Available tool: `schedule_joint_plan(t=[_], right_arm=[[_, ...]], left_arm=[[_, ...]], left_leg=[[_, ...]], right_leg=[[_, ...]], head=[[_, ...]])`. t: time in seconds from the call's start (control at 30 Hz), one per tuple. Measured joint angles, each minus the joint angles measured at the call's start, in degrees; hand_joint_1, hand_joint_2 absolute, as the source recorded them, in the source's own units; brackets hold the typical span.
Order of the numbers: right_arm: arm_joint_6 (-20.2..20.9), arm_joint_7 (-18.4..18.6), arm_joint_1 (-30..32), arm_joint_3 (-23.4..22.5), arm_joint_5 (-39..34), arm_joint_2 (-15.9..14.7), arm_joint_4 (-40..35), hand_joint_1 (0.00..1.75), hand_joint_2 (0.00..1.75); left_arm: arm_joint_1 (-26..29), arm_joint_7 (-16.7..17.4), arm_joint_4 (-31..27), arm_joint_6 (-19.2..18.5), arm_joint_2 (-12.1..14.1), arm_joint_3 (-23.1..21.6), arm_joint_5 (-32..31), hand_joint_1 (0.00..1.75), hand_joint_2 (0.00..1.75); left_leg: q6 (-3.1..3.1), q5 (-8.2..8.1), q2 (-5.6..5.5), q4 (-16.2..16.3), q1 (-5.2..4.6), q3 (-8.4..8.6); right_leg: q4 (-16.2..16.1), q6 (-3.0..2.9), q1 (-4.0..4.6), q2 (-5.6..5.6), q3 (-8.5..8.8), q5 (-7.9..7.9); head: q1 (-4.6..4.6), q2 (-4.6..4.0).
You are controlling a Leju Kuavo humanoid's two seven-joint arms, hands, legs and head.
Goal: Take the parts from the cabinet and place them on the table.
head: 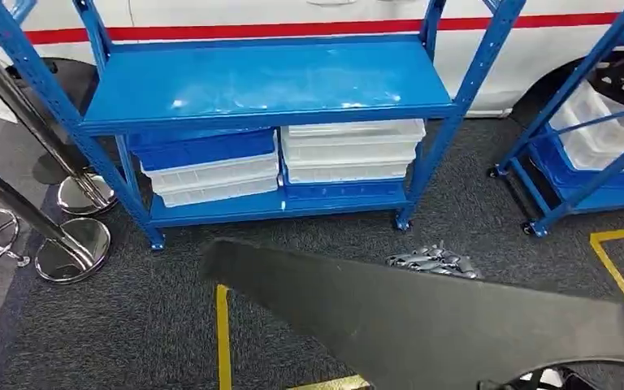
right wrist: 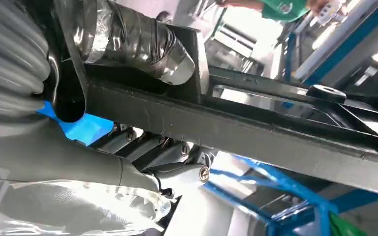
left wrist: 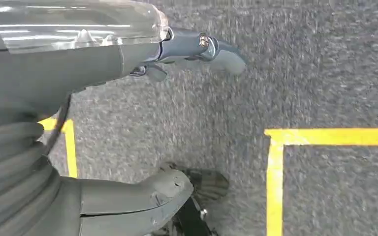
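A: Dark carpet floor point(head: 130, 325) with yellow tape, blue rack point(head: 268, 85) ahead, white and blue bins point(head: 349, 150) on its lower shelf, a white vehicle behind.

B: Where's our part?

A: The long black panel point(head: 422, 321) runs across the bottom of the head view, in front of us. Our right hand point(right wrist: 142, 147) grips it, fingers curled under its edge.

B: Left hand?

A: The left hand point(left wrist: 187, 54) hangs over the carpet, fingers apart, holding nothing.

B: No worktop in sight. We'd say keep the panel level, hold the grip firm, and swing its long end wide of the rack posts.
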Motion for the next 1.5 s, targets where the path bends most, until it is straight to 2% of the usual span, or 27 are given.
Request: schedule_joint_plan(t=[0.07, 0.1, 0.13, 0.27, 0.33, 0.37, 0.43, 0.47, 0.5, 0.57, 0.6, 0.63, 0.67, 0.77, 0.8, 0.87, 0.93, 1.0, 1.03, 1.1, 1.13, 1.17, 1.3, 1.37, 1.4, 1.47, 1.5], right_arm=[[-0.3, -0.1, 0.2, 0.0, 0.4, -0.2, 0.0, 1.43, 1.75], [-0.5, -0.2, 0.3, 0.0, 0.6, -0.3, -0.1, 1.43, 1.75], [-1.0, -0.2, 0.3, 0.0, 1.1, -0.4, -0.3, 1.43, 1.75], [-2.4, -0.2, 1.3, 0.0, 1.5, -0.5, -0.9, 1.43, 1.75], [-3.1, -0.1, 1.3, 0.0, 1.3, -0.5, -1.3, 1.43, 1.75], [-3.2, -0.1, 1.3, 0.0, 1.2, -0.5, -1.3, 1.43, 1.75], [-3.2, -0.1, 1.5, 0.0, 1.2, -0.5, -1.3, 1.43, 1.75], [-3.2, -0.1, 1.5, 0.0, 1.2, -0.5, -1.3, 1.43, 1.75], [-3.2, -0.1, 1.6, 0.1, 1.2, -0.5, -1.3, 1.43, 1.75], [-3.3, -0.1, 1.7, 0.1, 1.2, -0.5, -1.3, 1.43, 1.75], [-3.3, -0.1, 1.6, 0.1, 1.2, -0.5, -1.3, 1.43, 1.75], [-3.4, -0.1, 1.6, 0.1, 1.2, -0.5, -1.3, 1.43, 1.75], [-3.7, 0.0, 1.6, 0.1, 1.1, -0.5, -1.3, 1.43, 1.75], [-5.1, 0.3, 2.2, -0.2, 0.6, -0.5, -1.5, 1.43, 1.75], [-5.3, 0.3, 2.4, -0.3, 0.5, -0.6, -1.6, 1.43, 1.75], [-5.3, -1.2, 3.6, -1.2, 0.3, -0.9, -2.1, 1.43, 1.75], [-4.2, -2.5, 5.5, -2.0, 0.3, -0.9, -2.4, 1.43, 1.75], [-3.2, -2.4, 6.2, -2.1, 0.3, -0.9, -2.5, 1.43, 1.75], [-3.0, -2.2, 6.3, -2.1, 0.2, -0.9, -2.5, 1.43, 1.75], [-2.6, -1.7, 6.5, -2.0, 0.1, -0.6, -2.6, 1.43, 1.75], [-2.6, -1.6, 6.6, -2.0, 0.1, -0.5, -2.7, 1.43, 1.75], [-2.6, -1.4, 6.6, -2.0, -0.2, -0.3, -2.8, 1.43, 1.75], [0.2, -0.7, 8.2, -1.7, -3.3, 0.8, -3.0, 1.43, 1.75], [1.4, 0.0, 9.1, -1.0, -4.7, 1.5, -3.3, 1.43, 1.75], [1.8, 0.1, 9.3, -0.6, -4.9, 1.7, -3.3, 1.43, 1.75], [2.8, 0.1, 10.7, 0.0, -5.3, 1.8, -3.1, 1.43, 1.75], [3.5, -0.1, 11.3, 0.2, -5.7, 1.9, -2.8, 1.43, 1.75]], left_arm=[[-0.2, 0.6, 0.0, 1.5, 0.0, 0.2, 0.0, 0.00, 1.75], [-0.3, 1.4, 0.0, 2.5, 0.0, 0.2, -0.1, 0.00, 1.75], [-0.3, 2.5, 0.0, 4.2, -0.2, 0.3, -0.4, 0.00, 1.75], [-0.5, 6.0, 0.0, 7.6, -0.2, 0.6, -0.9, 0.00, 1.75], [-0.5, 7.7, 0.0, 7.8, -0.2, 0.6, -1.2, 0.00, 1.75], [-0.4, 8.1, 0.0, 7.8, -0.3, 0.7, -1.3, 0.00, 1.75], [0.0, 8.4, 0.0, 8.0, -0.2, 0.9, -1.3, 0.00, 1.75], [0.0, 8.5, 0.0, 8.0, -0.2, 1.0, -1.3, 0.00, 1.75], [0.0, 8.5, 0.0, 8.0, -0.2, 1.0, -1.3, 0.00, 1.75], [-0.1, 8.6, 0.0, 8.0, -0.2, 1.0, -1.3, 0.00, 1.75], [-0.2, 8.6, 0.0, 8.0, -0.2, 1.1, -1.3, 0.00, 1.75], [-0.2, 8.8, 0.0, 8.0, -0.2, 1.1, -1.3, 0.00, 1.75], [-0.2, 9.0, 0.0, 8.0, -0.2, 1.1, -1.3, 0.00, 1.75], [-0.2, 10.0, 0.0, 8.5, -0.2, 1.1, -1.8, 0.00, 1.75], [-0.3, 10.0, 0.0, 8.5, -0.3, 1.1, -2.0, 0.00, 1.75], [-0.2, 9.7, 0.0, 8.4, -0.3, 1.1, -2.1, 0.00, 1.75], [0.2, 9.2, 0.0, 8.0, -0.3, 1.1, -2.1, 0.00, 1.75], [0.5, 9.1, 0.0, 7.8, -0.3, 1.1, -2.2, 0.00, 1.75], [0.4, 9.1, 0.0, 7.7, -0.4, 1.1, -2.2, 0.00, 1.75], [0.1, 9.1, 0.0, 7.5, -0.5, 1.1, -2.2, 0.00, 1.75], [0.0, 9.1, 0.0, 7.4, -0.5, 1.1, -2.2, 0.00, 1.75], [0.1, 9.0, 0.0, 7.1, -0.5, 1.1, -2.2, 0.00, 1.75], [-0.3, 8.0, 0.0, 6.9, -0.8, 0.9, -3.7, 0.00, 1.75], [-0.2, 7.5, 0.0, 6.7, -1.0, 0.7, -4.5, 0.00, 1.75], [0.0, 7.5, 0.0, 6.4, -1.1, 0.5, -4.7, 0.00, 1.75], [0.3, 7.5, 0.0, 4.8, -1.1, 0.2, -5.1, 0.00, 1.75], [0.5, 7.5, 0.0, 4.1, -1.1, 0.0, -5.0, 0.00, 1.75]], left_leg=[[-0.14, 0.15, 1.14, 0.0, -0.31, 0.01], [-0.20, 0.19, 1.59, 0.0, -0.38, 0.16], [-0.50, 0.14, 2.19, 0.2, -0.84, 0.11], [-1.36, 0.36, 4.44, 0.0, -0.85, 0.40], [-2.11, -2.48, -0.49, 2.9, -0.47, -0.96], [-2.21, -4.96, -1.83, 6.8, -0.33, -2.60], [-2.54, -8.92, -2.43, 15.5, -0.26, -6.19], [-2.64, -9.25, -2.44, 17.8, -0.25, -7.15], [-2.66, -8.14, -2.46, 17.3, -0.18, -6.78], [-2.48, -3.20, -2.86, 9.1, 0.04, -2.58], [-2.31, -0.78, -4.08, 3.8, 0.13, 0.12], [-1.98, -0.45, -7.17, 0.5, 0.11, 1.48], [-1.98, -0.59, -7.43, -1.4, 0.16, 2.13], [-1.04, 0.13, -5.64, -1.7, -0.23, 2.51], [-0.53, 0.72, -4.82, -2.4, 0.50, 2.49], [0.07, 1.14, -3.43, -2.6, 0.38, 2.22], [0.09, 1.19, -2.02, -2.6, 0.34, 1.91], [0.02, 1.21, -0.34, -2.5, 0.34, 1.55], [-0.03, 1.19, 0.49, -2.3, 0.35, 1.50], [-0.51, 1.06, 1.83, -2.1, 0.44, 1.46], [-0.90, 0.92, 2.30, -1.9, 0.25, 1.77], [-1.44, 0.55, 2.76, -1.7, -0.05, 1.61], [-3.19, 0.40, 4.97, -1.7, 0.20, 2.12], [-3.46, -3.08, -0.38, 2.4, 0.71, 0.36], [-3.49, -5.72, -1.72, 7.2, 0.74, -1.77], [-3.51, -9.00, -2.56, 16.3, 0.57, -6.05], [-3.40, -8.63, -2.56, 17.6, 0.57, -6.77]], right_leg=[[-9.9, -0.73, 0.17, -1.11, 6.65, 3.99], [-14.8, -1.44, 0.62, -3.36, 9.88, 5.19], [-17.0, -2.31, 1.48, -5.84, 10.68, 4.41], [-17.3, -3.38, 1.27, -3.06, 9.90, 5.42], [-17.9, -4.14, 0.62, -2.03, 9.74, 6.27], [-17.8, -4.30, 0.59, -1.49, 9.44, 6.42], [-17.7, -4.42, 0.60, -0.18, 8.95, 6.69], [-17.6, -4.30, 0.57, 0.60, 8.75, 6.82], [-17.4, -4.17, 0.52, 1.31, 8.65, 6.90], [-17.3, -3.99, 0.46, 2.74, 8.74, 7.00], [-17.3, -3.82, 0.41, 3.42, 8.87, 7.10], [-17.3, -3.51, 0.32, 3.96, 8.79, 7.19], [-17.2, -3.02, 0.42, 4.65, 8.59, 7.36], [-18.3, -1.40, 0.11, 6.59, 8.05, 8.51], [-17.9, -1.33, 0.01, 6.39, 8.00, 8.38], [-12.4, -0.95, 0.12, 1.67, 5.26, 4.10], [-3.4, -0.43, -0.13, 0.54, 1.31, -0.22], [-0.2, 0.04, -0.55, 0.27, 0.10, -0.51], [-2.8, 0.18, -0.78, -0.04, 1.63, 1.13], [-13.2, 0.32, -1.07, -1.91, 8.09, 5.37], [-17.5, 0.18, -1.04, -4.95, 10.96, 5.99], [-18.2, -0.48, -0.68, -5.88, 10.96, 5.69], [-18.3, -2.49, -0.34, -2.74, 10.29, 6.35], [-18.6, -3.35, -0.46, -1.78, 10.00, 6.81], [-18.6, -3.58, -0.38, -1.07, 9.75, 6.92], [-18.4, -3.78, -0.03, 0.42, 9.55, 6.93], [-18.3, -3.83, 0.11, 1.24, 9.51, 6.90]], head=[[0.00, 0.00], [0.00, 0.00], [-0.02, 0.00], [-0.02, 0.00], [-0.04, 0.00], [-0.04, 0.00], [-0.04, 0.00], [-0.04, 0.00], [-0.04, 0.00], [-0.04, 0.00], [-0.04, 0.00], [-0.04, 0.00], [-0.02, 0.00], [-0.02, 0.00], [-0.04, 0.00], [0.02, 0.00], [0.04, 0.00], [0.07, 0.00], [0.04, 0.00], [0.07, 0.00], [0.07, 0.00], [0.02, 0.00], [-0.02, 0.00], [-0.02, 0.00], [-0.02, 0.00], [-0.02, 0.00], [-0.02, 0.00]])
